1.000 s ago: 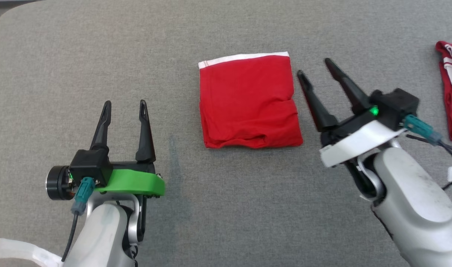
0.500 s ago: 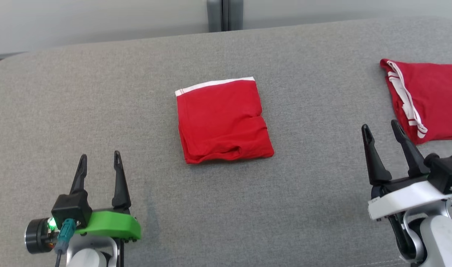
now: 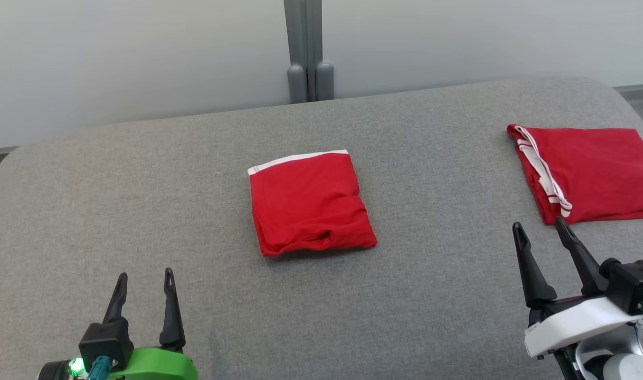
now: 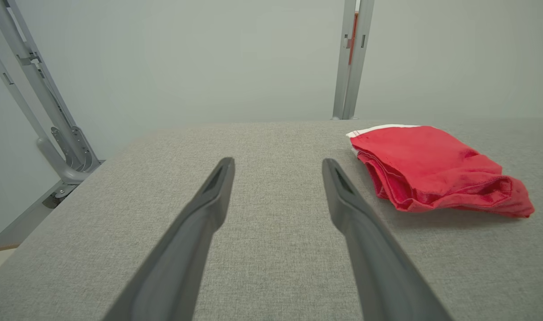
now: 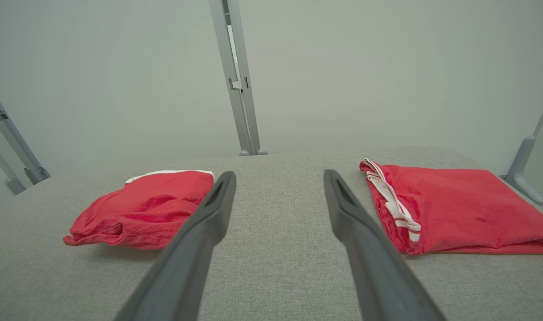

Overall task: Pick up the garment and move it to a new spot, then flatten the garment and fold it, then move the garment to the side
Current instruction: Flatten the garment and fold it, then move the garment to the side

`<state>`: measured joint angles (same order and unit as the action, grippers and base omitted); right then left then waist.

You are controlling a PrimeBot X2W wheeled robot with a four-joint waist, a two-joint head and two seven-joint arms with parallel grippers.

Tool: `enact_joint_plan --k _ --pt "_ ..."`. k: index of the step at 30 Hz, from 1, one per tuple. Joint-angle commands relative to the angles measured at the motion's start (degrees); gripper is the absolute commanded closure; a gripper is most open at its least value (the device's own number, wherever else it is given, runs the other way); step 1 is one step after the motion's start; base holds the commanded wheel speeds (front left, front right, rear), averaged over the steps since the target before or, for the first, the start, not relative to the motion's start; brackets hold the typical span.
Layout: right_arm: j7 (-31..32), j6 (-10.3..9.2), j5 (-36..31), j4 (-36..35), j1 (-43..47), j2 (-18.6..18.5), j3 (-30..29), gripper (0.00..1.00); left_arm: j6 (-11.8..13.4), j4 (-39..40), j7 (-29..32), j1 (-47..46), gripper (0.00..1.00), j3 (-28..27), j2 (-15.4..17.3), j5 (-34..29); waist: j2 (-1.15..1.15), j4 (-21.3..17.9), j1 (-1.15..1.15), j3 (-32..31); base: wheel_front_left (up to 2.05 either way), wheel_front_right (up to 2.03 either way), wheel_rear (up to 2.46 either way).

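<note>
Centre of the grey padded table: folded red garment, a compact square, white band along the far edge, near edge bunched and a little lumpy; lying flat, well apart from both grippers. Lower left of the head view: left gripper, green collar behind it, two dark fingers pointing up the view and spread wide; released, gripping nothing. Over to the left wrist view: bare grey fabric between those fingers; folded red garment ahead and off to the right, stacked layers facing the camera, clear of the fingertips. Lower right of the head view: right gripper, white collar, fingers tilted slightly leftward, likewise spread wide; released, empty. Just beyond its tips, at the right edge of the table: second red garment, larger, laid flat, white striped trim down its left side; close to the right-hand fingertip, contact impossible to tell from above. Right wrist view for a closer look: bare table between the fingers, neither cloth inside the gap; folded red garment to the left, second red garment to the right, striped trim nearest the right finger. Behind the far table edge: pale wall and a grey upright post, straight behind the folded red garment.
</note>
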<state>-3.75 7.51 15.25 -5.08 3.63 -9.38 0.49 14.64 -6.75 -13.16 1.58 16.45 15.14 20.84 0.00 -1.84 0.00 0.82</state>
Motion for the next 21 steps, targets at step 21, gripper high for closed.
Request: enact_joint_plan --k 21 --pt "2.7 -0.06 -0.7 -2.8 2.3 1.5 -0.7 0.00 0.6 0.0 0.5 -0.4 0.00 0.2 0.9 1.1 0.00 0.3 0.00 -1.0 0.00 0.00 0.00"
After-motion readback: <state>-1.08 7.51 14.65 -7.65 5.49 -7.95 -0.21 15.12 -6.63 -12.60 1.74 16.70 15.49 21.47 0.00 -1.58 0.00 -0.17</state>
